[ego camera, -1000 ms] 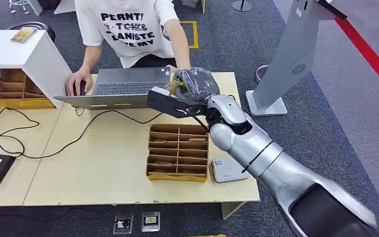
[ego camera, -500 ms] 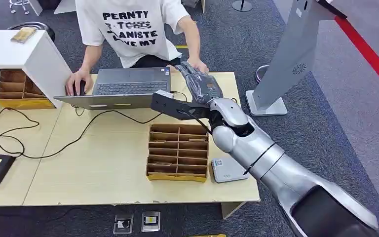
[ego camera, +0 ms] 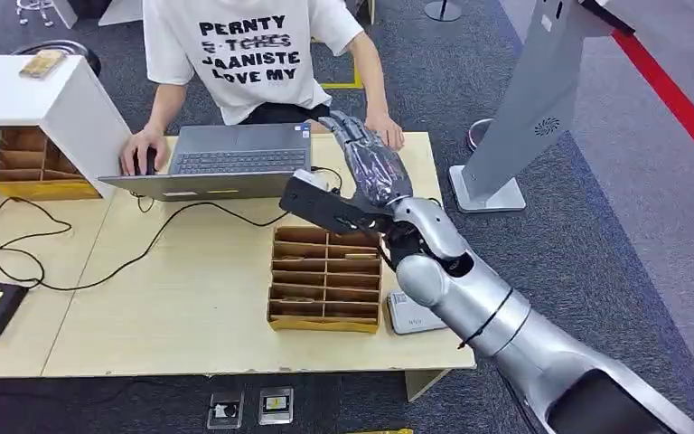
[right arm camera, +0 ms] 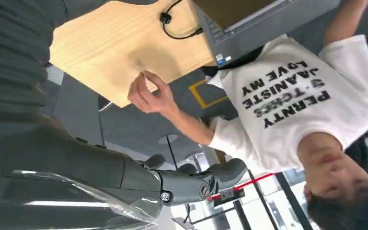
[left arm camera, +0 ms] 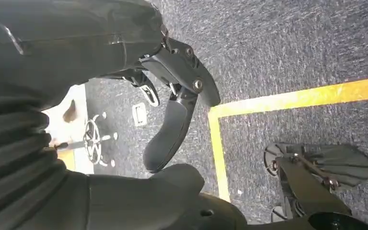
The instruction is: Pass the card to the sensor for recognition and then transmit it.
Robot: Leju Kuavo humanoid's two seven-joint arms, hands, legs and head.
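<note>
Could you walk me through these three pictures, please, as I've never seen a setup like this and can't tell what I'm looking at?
This is a humanoid robot with silver arms. The head view looks down from its body: its right hand reaches over a wooden table toward a seated person, fingers stretched out, holding nothing. The person's hand pinches what looks like a small tan card at the table's far edge. On the table lie a laptop, a cardboard divider tray, a small grey sensor box and black cables. The other two pictures come from wrist cameras and appear turned. The left hand hangs over grey carpet, empty with fingers loosely curled.
</note>
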